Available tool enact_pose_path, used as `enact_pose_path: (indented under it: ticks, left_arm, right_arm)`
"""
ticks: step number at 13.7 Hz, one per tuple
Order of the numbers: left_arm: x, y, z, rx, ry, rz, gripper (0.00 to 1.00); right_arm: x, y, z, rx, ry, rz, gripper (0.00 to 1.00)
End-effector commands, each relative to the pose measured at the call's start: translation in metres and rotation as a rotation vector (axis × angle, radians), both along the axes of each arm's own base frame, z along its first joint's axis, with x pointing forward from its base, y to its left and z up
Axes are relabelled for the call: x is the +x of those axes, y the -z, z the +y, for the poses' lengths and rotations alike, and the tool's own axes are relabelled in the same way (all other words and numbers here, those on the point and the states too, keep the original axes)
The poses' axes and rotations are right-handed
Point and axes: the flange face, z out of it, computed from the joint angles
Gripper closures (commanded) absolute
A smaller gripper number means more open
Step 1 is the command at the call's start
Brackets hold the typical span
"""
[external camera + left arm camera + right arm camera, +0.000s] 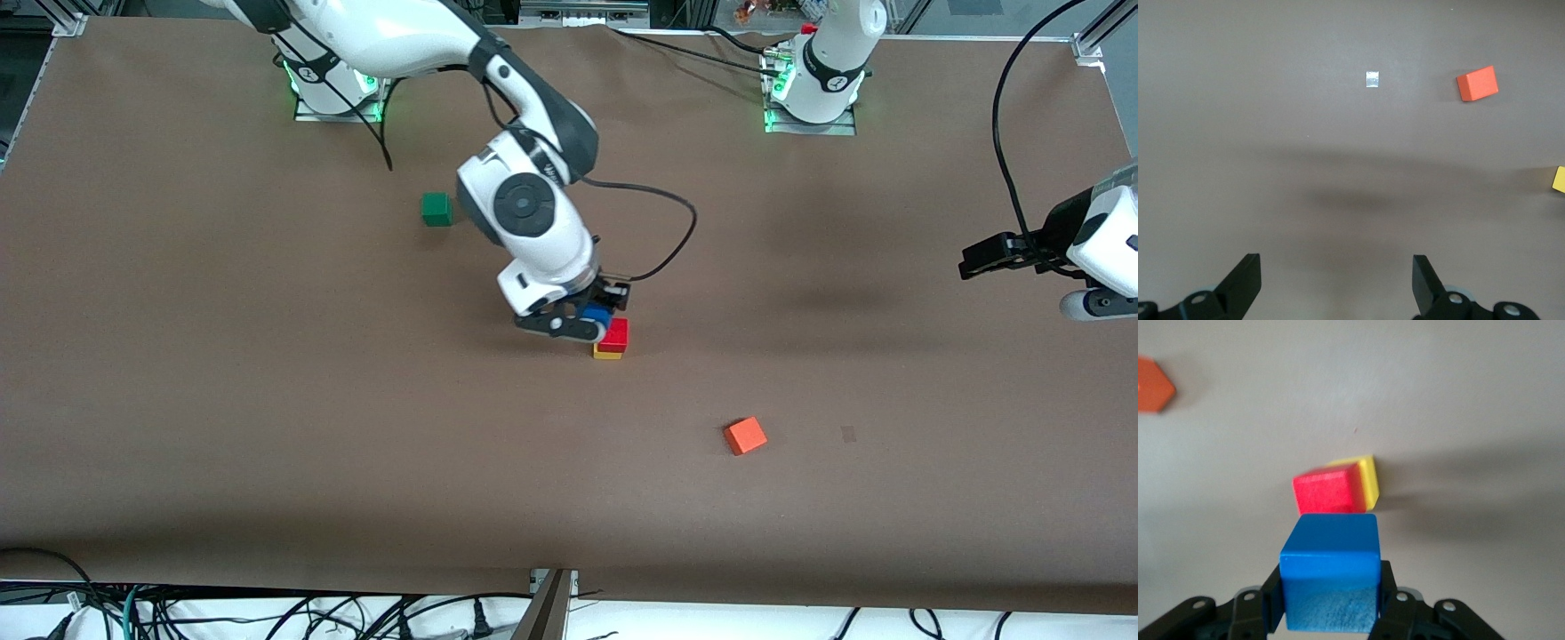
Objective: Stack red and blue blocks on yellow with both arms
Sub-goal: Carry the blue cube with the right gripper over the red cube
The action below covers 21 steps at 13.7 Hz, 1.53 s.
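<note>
— So, what's on the brown table (267,427), biggest first?

— Two white arms. The right arm (524,204) reaches from its base to the middle of the table. The left arm (1102,240) waits at its own end of the table.

— And the hands?

— The right hand (589,320) is clamped on the blue block (1330,577); its fingers (1395,603) press the block's two sides. It hangs just above and beside the red block (613,333), not yet lined up over it. The left hand (1336,283) hovers over bare table with its fingers (1245,280) spread wide apart and nothing between them.

— Where does the red block sit?

— On the yellow block (608,354), touching it, in the middle of the table. In the right wrist view the red one sits slightly off the yellow one, so a yellow edge shows along one side.

— Anything else?

— A green block (436,209) lies farther from the front camera, toward the right arm's end. An orange block (745,436) lies nearer to the front camera than the stack, toward the left arm's end. Beside it is a small pale mark (1372,79) on the table.
</note>
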Motion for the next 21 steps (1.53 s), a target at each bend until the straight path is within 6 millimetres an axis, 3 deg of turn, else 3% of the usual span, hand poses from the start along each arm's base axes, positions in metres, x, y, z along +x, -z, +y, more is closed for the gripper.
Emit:
enact_pose_path:
  ticks: [1, 5, 10, 15, 21]
  left_arm:
    - [0.003, -0.006, 0.001, -0.016, -0.004, -0.011, 0.00]
    - [0.004, -0.005, 0.002, -0.018, -0.006, -0.010, 0.00]
    - [0.003, -0.006, 0.002, -0.018, -0.006, -0.011, 0.00]
    - [0.004, -0.005, 0.003, -0.018, -0.006, -0.010, 0.00]
    - [0.003, -0.006, 0.003, -0.018, -0.004, -0.011, 0.00]
  right_arm:
    - [-0.004, -0.006, 0.010, -0.042, -0.028, -0.036, 0.81]
    - [-0.005, -0.004, 0.011, -0.065, -0.054, -0.068, 0.81]
    - [0.009, 0.015, 0.020, -0.068, -0.066, -0.122, 0.79]
    - [0.012, 0.013, 0.020, -0.056, -0.061, -0.137, 0.78]
    - [0.013, 0.019, 0.021, -0.046, -0.057, -0.145, 0.65]
